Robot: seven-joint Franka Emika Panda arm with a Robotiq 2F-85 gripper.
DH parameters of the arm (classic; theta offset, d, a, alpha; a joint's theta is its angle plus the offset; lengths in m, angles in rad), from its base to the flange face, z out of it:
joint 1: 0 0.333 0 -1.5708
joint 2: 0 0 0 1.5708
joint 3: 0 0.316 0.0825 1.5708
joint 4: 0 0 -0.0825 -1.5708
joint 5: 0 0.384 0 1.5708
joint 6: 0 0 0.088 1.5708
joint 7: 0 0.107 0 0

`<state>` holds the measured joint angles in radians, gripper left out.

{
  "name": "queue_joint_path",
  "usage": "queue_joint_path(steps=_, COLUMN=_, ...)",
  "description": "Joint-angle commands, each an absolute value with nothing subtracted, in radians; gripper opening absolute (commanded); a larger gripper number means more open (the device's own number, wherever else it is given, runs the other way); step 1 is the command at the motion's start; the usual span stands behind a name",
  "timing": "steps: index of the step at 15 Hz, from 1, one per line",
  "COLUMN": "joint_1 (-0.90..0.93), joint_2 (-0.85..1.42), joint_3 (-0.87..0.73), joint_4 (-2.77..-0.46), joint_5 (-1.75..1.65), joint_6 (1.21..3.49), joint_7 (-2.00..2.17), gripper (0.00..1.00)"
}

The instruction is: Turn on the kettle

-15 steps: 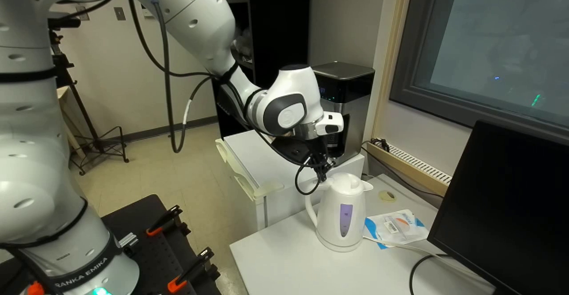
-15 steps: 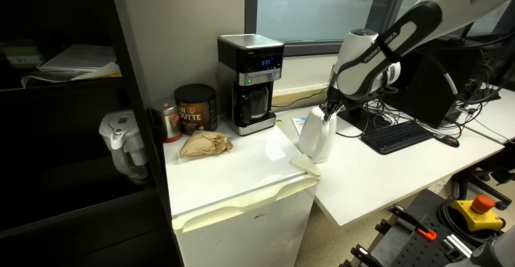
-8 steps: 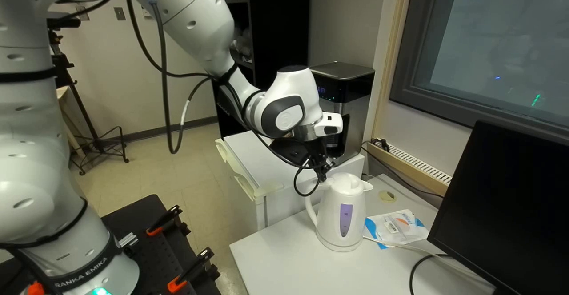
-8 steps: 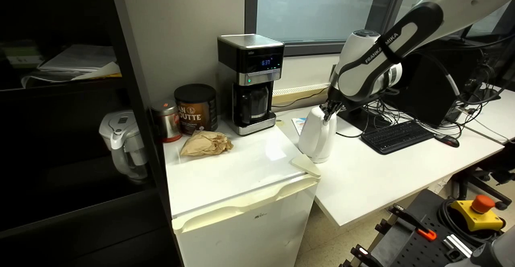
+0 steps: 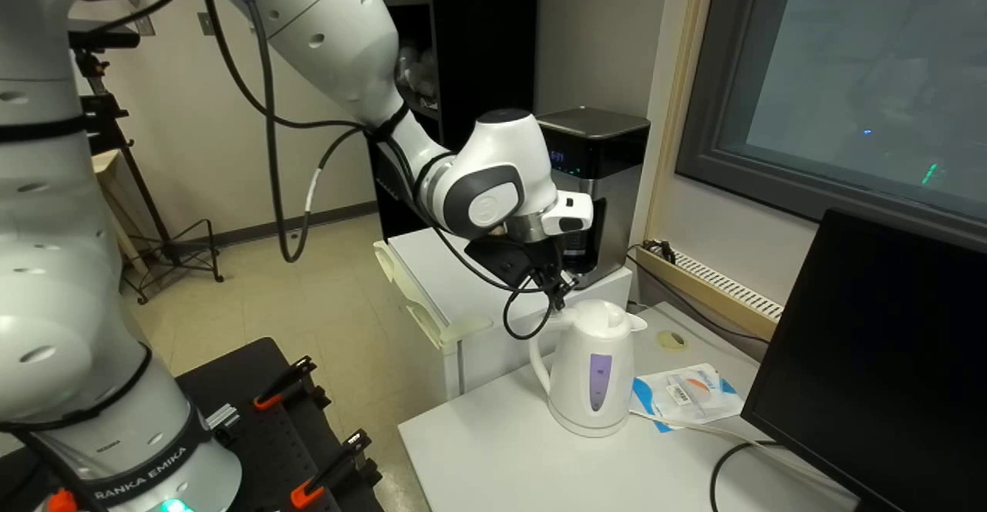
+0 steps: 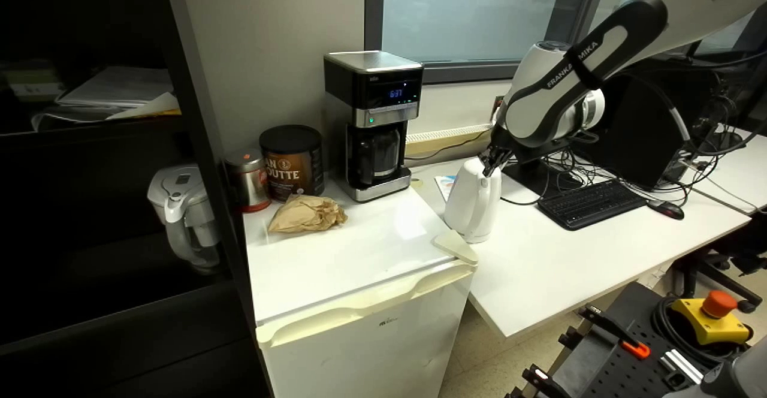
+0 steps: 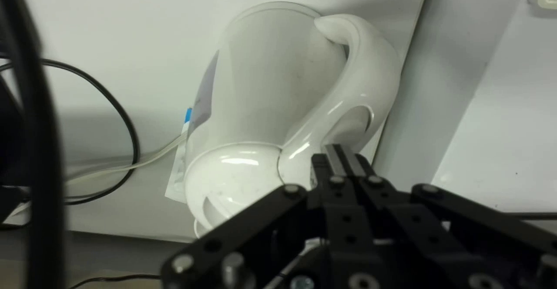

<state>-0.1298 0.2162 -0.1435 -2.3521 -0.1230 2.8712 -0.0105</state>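
The white kettle (image 5: pixel 574 381) stands upright on the white desk, and it also shows in an exterior view (image 6: pixel 462 206). In the wrist view the kettle (image 7: pixel 270 75) has its loop handle (image 7: pixel 378 67) toward the right. An oval recessed piece (image 7: pixel 350 123) lies on the upper handle, just beyond my fingertips. My gripper (image 7: pixel 343 149) is shut and empty, its two pads side by side. It points down at the top of the handle in both exterior views (image 5: pixel 559 302) (image 6: pixel 489 169). I cannot tell whether the tips touch the handle.
A white mini fridge (image 6: pixel 341 266) stands beside the desk (image 6: pixel 557 266), with a black coffee maker (image 6: pixel 374 122) on it. A monitor (image 5: pixel 879 358), a packet (image 5: pixel 686 392), a keyboard (image 6: pixel 590 203) and cables are on the desk. A gripper cable (image 5: pixel 524 335) loops close to the kettle handle.
The arm has shifted slightly, but the fingertips sit about as before over the handle. The gripper cable has shifted with it. The kettle has not moved.
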Motion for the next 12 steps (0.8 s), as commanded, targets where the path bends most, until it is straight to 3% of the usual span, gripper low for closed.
queue_joint_path(steps=1, joint_1=-0.146, joint_2=0.118, joint_3=-0.127, joint_4=-2.408, joint_5=-0.077, joint_6=2.877, joint_7=-0.069, gripper=0.0)
queue_joint_path(steps=12, joint_1=-0.143, joint_2=-0.142, joint_3=-0.144, joint_4=-2.507, joint_5=-0.081, joint_6=2.696, joint_7=-0.11, gripper=0.0)
